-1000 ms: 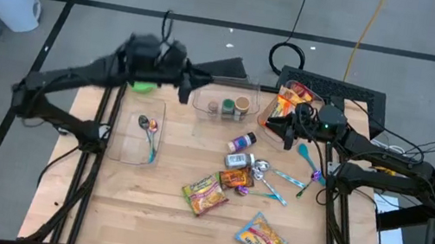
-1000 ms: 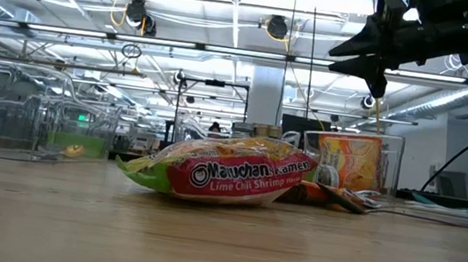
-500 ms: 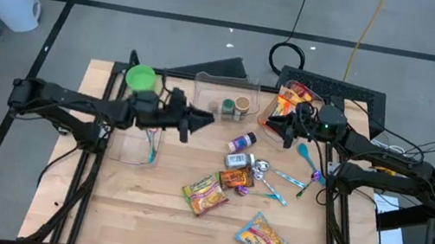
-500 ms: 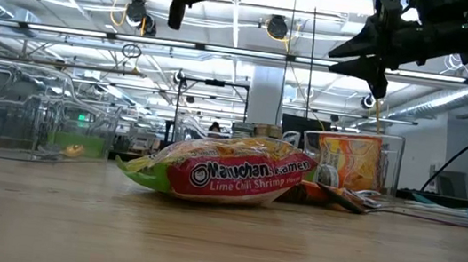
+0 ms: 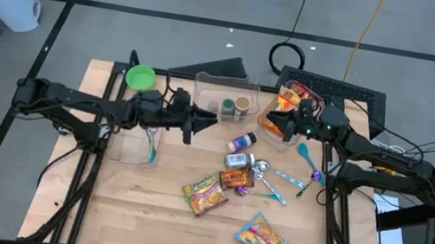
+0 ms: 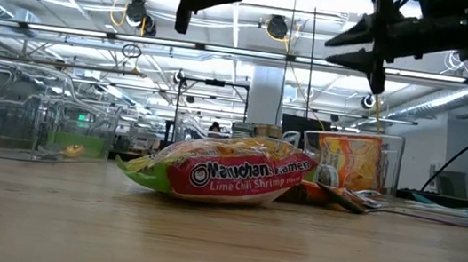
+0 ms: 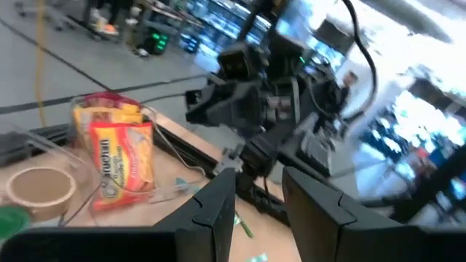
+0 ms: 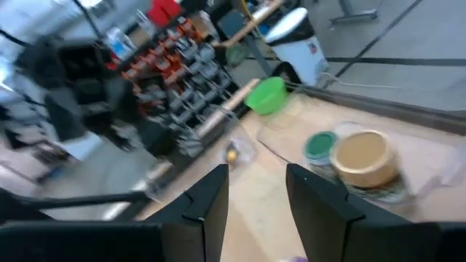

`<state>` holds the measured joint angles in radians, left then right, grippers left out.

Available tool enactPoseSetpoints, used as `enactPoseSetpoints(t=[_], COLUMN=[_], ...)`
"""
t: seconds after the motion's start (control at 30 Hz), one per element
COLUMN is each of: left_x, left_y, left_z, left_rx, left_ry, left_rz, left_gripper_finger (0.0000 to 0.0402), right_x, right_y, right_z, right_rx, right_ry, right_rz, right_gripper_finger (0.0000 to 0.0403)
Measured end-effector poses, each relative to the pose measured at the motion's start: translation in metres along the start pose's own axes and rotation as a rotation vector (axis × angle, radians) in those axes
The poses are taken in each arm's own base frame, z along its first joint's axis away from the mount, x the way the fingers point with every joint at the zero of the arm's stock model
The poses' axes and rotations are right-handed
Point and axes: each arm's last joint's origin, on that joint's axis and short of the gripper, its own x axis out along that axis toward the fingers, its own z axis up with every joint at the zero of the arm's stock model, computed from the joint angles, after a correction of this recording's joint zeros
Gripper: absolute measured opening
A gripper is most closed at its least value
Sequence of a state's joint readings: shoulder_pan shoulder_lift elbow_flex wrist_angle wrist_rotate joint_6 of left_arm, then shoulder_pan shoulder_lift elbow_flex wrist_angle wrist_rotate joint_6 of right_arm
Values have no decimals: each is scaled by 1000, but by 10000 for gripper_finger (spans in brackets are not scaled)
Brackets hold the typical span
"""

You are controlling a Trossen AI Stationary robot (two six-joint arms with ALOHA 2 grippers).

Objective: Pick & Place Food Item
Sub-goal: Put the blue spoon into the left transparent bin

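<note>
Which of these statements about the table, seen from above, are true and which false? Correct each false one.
1. The left gripper holds a ramen packet. False: its fingers show a bare gap and it hovers above the table with nothing in it.
2. A green bowl sits near the table's far left corner. True.
3. The Maruchan ramen packet lies inside a clear bin. False: it lies on the bare wooden table.
4. The right gripper hangs beside the clear bin of snack packets. True.
5. A spoon lies in the clear tray on the left. True.
</note>
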<state>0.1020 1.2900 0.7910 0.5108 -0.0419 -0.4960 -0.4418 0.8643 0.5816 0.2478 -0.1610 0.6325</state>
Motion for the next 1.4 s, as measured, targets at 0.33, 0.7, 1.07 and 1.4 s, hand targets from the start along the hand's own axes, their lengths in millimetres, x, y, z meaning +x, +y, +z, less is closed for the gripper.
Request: enactPoseSetpoints(t=[0.33, 0.7, 1.07, 1.4], left_x=[0, -1, -1, -1], left_y=[8, 2, -3, -3], left_z=[5, 5, 2, 0], left_rx=[4, -107, -59, -46], left_ry=[67, 113, 117, 155], left_rz=[-133, -244, -267, -290], left_gripper_finger=[145, 266, 289, 292], right_x=[23, 48, 52, 6], right_y=[39, 87, 139, 115], right_z=[-13, -13, 30, 28], right_rx=[120, 162, -260, -278], right_ry=[-42, -243, 331, 821], right_rz=[318, 566, 252, -328], right_gripper_finger=[142, 230, 239, 219])
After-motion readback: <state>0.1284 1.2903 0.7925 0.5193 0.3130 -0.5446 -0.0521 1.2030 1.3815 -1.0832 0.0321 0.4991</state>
